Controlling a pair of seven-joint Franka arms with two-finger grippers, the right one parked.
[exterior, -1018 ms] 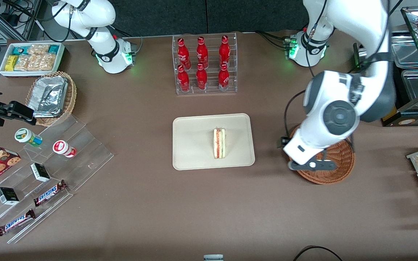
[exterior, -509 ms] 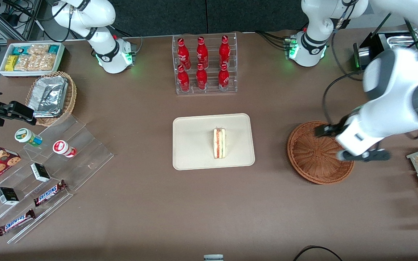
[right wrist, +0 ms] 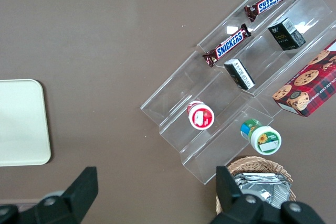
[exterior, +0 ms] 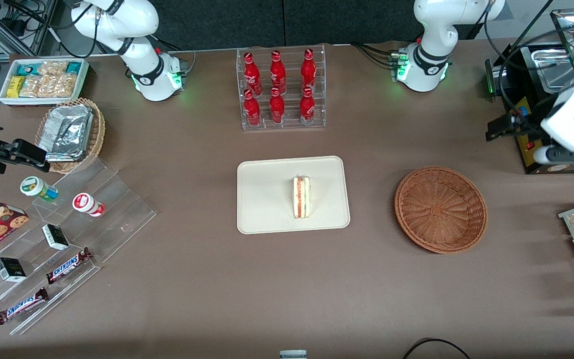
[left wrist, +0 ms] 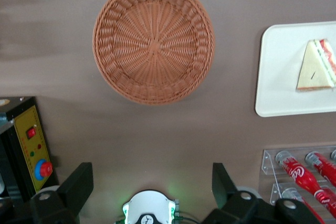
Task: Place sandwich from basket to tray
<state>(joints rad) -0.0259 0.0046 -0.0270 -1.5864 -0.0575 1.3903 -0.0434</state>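
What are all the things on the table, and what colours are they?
sandwich: one, beige with red and green filling, on the tray.
tray: one, cream, mid-table.
basket: one, reddish-brown, nothing in it, beside the tray toward the working arm's end.
bottles: six, red, in a clear rack, farther from the camera than the tray.
Snickers bars: two, brown, on clear steps toward the parked arm's end.
gripper: one, black fingers open, raised near the table's working-arm end.
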